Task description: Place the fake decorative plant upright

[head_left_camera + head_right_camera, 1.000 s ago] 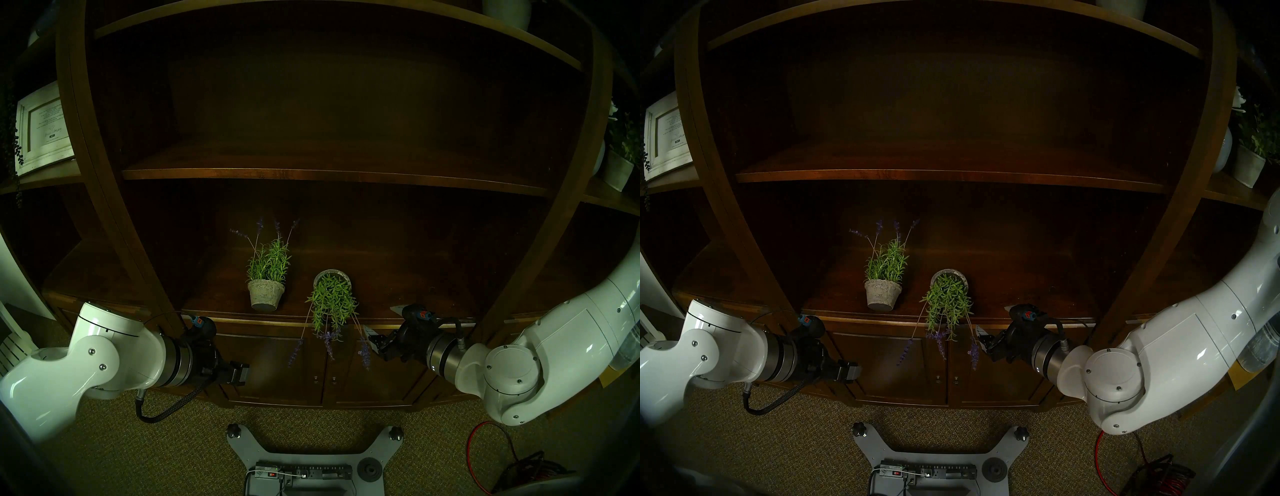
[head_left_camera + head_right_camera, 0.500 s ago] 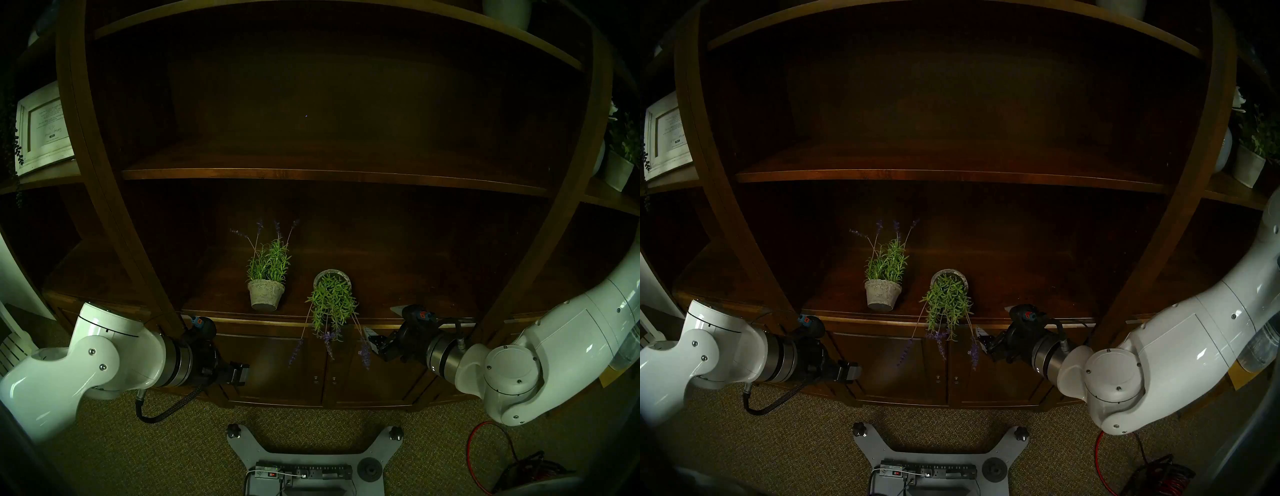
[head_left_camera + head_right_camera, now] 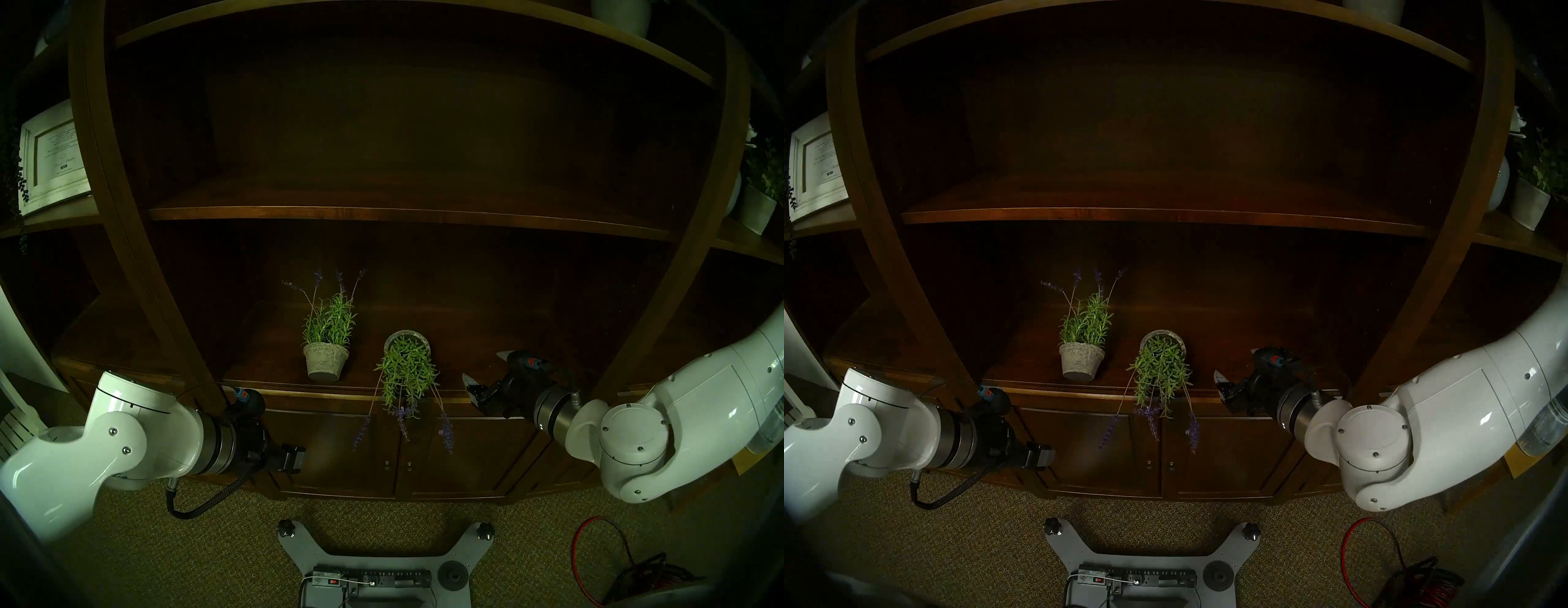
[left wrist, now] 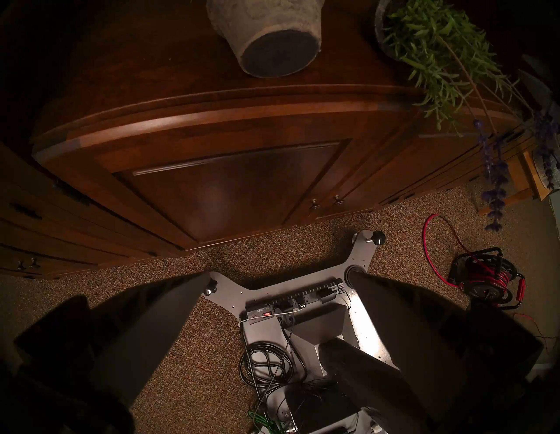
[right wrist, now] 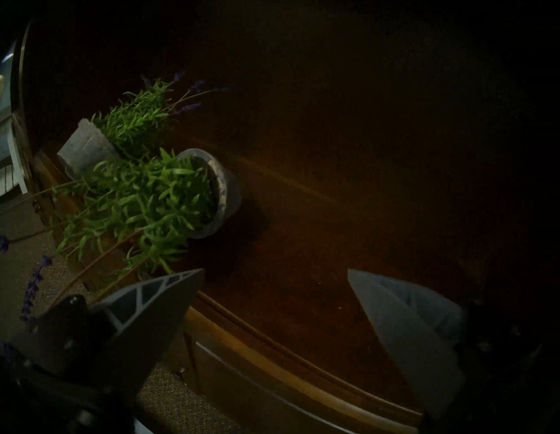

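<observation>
Two fake lavender plants in grey pots lie on the wooden cabinet top (image 3: 488,339). The right plant (image 3: 407,373) (image 5: 145,200) is tipped forward, its mouth facing me, with foliage and purple stalks hanging over the front edge. The left plant (image 3: 326,335) (image 4: 272,33) lies with its dark base toward the front and its stalks pointing back. My right gripper (image 3: 481,371) (image 5: 272,272) hovers open and empty at counter level, just right of the tipped plant. My left gripper (image 3: 299,456) (image 4: 280,274) is open and empty before the cabinet door, below the edge.
A shelf board (image 3: 382,212) spans overhead, and curved wooden posts (image 3: 182,339) flank the bay. A framed picture (image 3: 51,157) and another potted plant (image 3: 759,204) sit on the side shelves. My base with a power strip (image 3: 373,581) and a red cable (image 3: 594,535) lie on the carpet.
My right arm has risen from in front of the cabinet door to counter level, ending slightly further right. The left arm and both plants have not moved.
</observation>
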`<action>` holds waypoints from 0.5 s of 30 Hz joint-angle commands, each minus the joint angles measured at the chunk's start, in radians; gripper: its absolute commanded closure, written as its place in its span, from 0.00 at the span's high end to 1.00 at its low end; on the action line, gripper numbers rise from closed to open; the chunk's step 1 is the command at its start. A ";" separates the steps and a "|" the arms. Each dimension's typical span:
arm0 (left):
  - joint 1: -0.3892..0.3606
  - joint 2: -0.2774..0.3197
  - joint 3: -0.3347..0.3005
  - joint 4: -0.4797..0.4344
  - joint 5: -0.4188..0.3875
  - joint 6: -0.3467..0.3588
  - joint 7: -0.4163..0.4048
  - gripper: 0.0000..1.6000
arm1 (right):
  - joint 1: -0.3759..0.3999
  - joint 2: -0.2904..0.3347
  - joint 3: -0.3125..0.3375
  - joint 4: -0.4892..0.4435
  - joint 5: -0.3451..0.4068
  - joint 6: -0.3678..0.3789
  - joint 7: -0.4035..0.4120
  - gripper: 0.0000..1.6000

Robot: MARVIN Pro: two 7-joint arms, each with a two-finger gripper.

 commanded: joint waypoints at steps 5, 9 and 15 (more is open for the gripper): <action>-0.009 0.002 -0.009 -0.009 0.001 -0.002 0.000 1.00 | 0.133 0.034 0.026 -0.029 -0.001 0.034 0.035 1.00; -0.009 0.002 -0.009 -0.009 0.001 -0.002 0.000 1.00 | 0.172 0.022 0.042 -0.047 0.022 0.065 0.069 1.00; -0.009 0.002 -0.009 -0.009 0.001 -0.002 0.000 1.00 | 0.237 0.012 0.084 -0.083 0.094 0.115 0.156 1.00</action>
